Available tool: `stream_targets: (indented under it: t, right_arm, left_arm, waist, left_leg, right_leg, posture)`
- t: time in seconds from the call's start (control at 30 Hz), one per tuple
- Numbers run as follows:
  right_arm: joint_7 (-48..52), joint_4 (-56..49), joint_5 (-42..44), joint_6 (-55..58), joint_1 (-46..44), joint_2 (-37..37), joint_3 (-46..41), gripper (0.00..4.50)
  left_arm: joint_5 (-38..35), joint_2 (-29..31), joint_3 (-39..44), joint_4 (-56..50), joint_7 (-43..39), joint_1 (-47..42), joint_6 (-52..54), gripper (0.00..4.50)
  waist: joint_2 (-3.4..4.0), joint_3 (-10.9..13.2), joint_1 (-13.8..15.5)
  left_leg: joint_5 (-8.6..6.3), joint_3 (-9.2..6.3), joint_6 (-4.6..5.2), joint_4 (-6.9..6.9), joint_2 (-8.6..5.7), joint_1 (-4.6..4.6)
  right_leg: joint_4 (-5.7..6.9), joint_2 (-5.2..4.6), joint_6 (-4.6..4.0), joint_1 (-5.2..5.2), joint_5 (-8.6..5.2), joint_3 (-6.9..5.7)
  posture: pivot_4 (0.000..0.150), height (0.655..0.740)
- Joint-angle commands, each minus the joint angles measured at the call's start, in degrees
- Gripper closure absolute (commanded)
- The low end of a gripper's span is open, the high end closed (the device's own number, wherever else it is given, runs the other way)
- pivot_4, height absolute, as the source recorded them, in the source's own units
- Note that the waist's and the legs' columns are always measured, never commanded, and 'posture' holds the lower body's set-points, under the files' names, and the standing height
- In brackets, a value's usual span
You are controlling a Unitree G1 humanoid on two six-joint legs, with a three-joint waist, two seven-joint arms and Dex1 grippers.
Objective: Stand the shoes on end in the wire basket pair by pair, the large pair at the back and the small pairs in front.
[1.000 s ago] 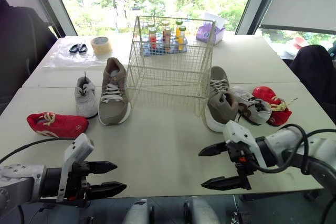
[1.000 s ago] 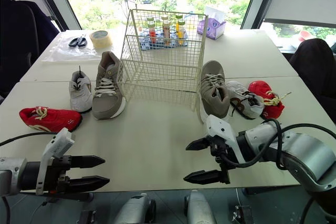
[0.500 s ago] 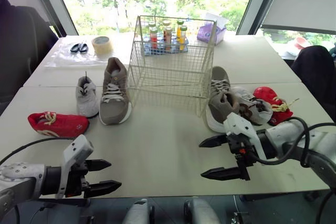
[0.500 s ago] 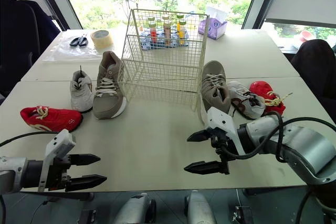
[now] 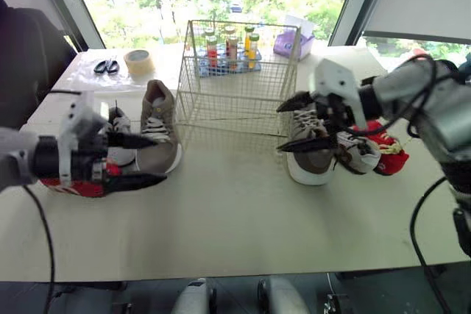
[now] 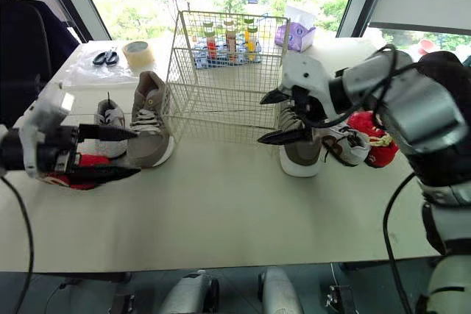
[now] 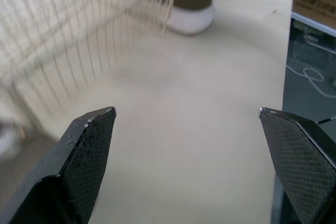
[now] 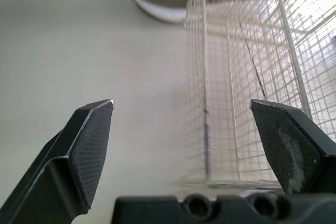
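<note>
The empty wire basket (image 5: 239, 82) stands mid-table. Left of it lie a large taupe shoe (image 5: 159, 119), a small white shoe (image 5: 118, 124) and a small red shoe (image 5: 82, 184). On the basket's right are the other taupe shoe (image 5: 309, 159), a white shoe (image 5: 362, 154) and a red shoe (image 5: 388, 154). My left gripper (image 5: 153, 159) is open, level with the left shoes and holding nothing. My right gripper (image 5: 280, 129) is open at the basket's near right corner, over the right taupe shoe. Between its fingers, the right wrist view looks at the basket (image 8: 247, 77).
Behind the basket a blue tray of bottles (image 5: 228, 48) stands beside a purple tissue pack (image 5: 291, 42). Scissors (image 5: 103, 66) and a tape roll (image 5: 136, 61) lie at the far left. Dark chairs flank the table on both sides.
Both arms have lifted from the table's near edge and reached forward. The left gripper now hangs by the left shoes, the right by the right taupe shoe. Both stay open.
</note>
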Motion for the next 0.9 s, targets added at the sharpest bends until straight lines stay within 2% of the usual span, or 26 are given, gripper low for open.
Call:
stream_targets:
  t: [0.03, 0.13, 0.3, 0.37, 0.43, 0.47, 0.63, 0.8, 0.9]
  right_arm:
    - [3.46, 9.44, -6.75, -6.37, -4.10, 4.08, 2.72, 0.00]
    - [4.28, 18.11, -11.67, -9.76, -7.15, 9.09, 4.86, 0.00]
    - [8.31, 23.55, -14.82, -8.99, -8.25, 14.54, 6.39, 0.00]
    - [8.83, 25.58, -17.15, -10.33, -8.03, 15.88, 7.25, 0.55]
    - [9.73, 27.21, -18.75, -11.01, -8.13, 16.89, 7.73, 1.30]
    - [10.29, 27.77, -19.27, -11.08, -8.20, 17.29, 7.81, 1.93]
    - [10.13, 31.99, -23.94, -13.01, -9.66, 20.34, 8.64, 4.45]
    - [10.68, 32.48, -25.79, -15.23, -9.60, 20.87, 7.15, 4.48]
    - [12.79, 28.69, -25.33, -15.52, -8.55, 19.66, 6.31, 4.48]
  left_arm:
    - [-0.36, -0.70, -2.09, -1.04, 0.38, -2.87, -0.18, 0.03]
    - [-0.79, -2.58, -2.79, -3.69, 3.00, -3.14, -0.12, 0.03]
    - [-0.30, -5.68, -2.74, -6.42, 6.05, 0.97, -0.34, 0.03]
    - [0.48, -6.41, -2.66, -6.59, 6.64, 2.16, -0.99, 0.00]
    - [0.82, -6.96, -2.66, -6.81, 7.26, 2.67, -1.36, 0.00]
    - [0.79, -7.19, -2.67, -6.91, 7.59, 2.76, -1.45, 0.00]
    - [1.14, -8.82, -2.13, -8.00, 9.64, 4.44, -2.10, 0.00]
    - [2.54, -9.24, -2.20, -7.90, 10.93, 5.52, -2.70, 0.00]
    - [3.17, -9.26, -2.23, -7.40, 10.91, 6.08, -3.18, 0.00]
  waist:
    - [-0.01, 0.01, -0.01]
    - [-0.01, 0.01, 0.02]
    - [-0.01, 0.01, 0.08]
    - [-0.01, 0.01, 0.11]
    - [-0.01, 0.01, 0.08]
    - [-0.01, 0.01, 0.03]
    - [-0.02, -0.02, -0.95]
    - [-0.01, -0.03, -1.36]
    - [-0.01, -0.03, -1.26]
  left_leg:
    - [0.09, 0.03, -0.15, -0.02, 0.00, -0.06]
    - [0.17, 0.07, -0.29, -0.05, -0.01, -0.21]
    - [0.19, 0.06, -0.31, -0.15, -0.02, -0.19]
    - [0.20, 0.03, -0.32, -0.16, -0.02, -0.18]
    - [0.22, 0.03, -0.35, -0.17, -0.02, -0.18]
    - [0.22, 0.03, -0.35, -0.18, -0.03, -0.08]
    - [0.18, -0.01, -0.28, -0.23, -0.02, 0.13]
    - [0.33, -0.05, -0.53, -0.35, -0.01, 0.13]
    - [0.33, -0.05, -0.54, -0.36, -0.02, 0.13]
  right_leg:
    - [0.03, -0.01, 0.00, -0.09, 0.00, 0.01]
    - [0.13, -0.01, 0.01, -0.34, 0.00, 0.03]
    - [0.15, -0.01, 0.01, -0.36, 0.00, 0.04]
    - [0.18, -0.01, 0.01, -0.36, 0.00, 0.03]
    - [0.19, -0.01, 0.00, -0.38, 0.00, 0.03]
    - [0.19, -0.01, 0.00, -0.30, 0.00, 0.03]
    - [0.25, 0.01, 0.00, -0.14, 0.00, 0.03]
    - [0.26, 0.02, 0.00, -0.21, 0.00, 0.02]
    - [0.26, 0.01, 0.00, -0.20, 0.00, 0.03]
  posture:
    - [0.150, 0.7400]
    - [0.150, 0.7400]
    - [0.150, 0.7400]
    - [0.150, 0.7400]
    - [0.150, 0.7400]
    - [0.150, 0.7400]
    - [0.150, 0.7400]
    - [0.150, 0.7400]
    - [0.150, 0.7400]
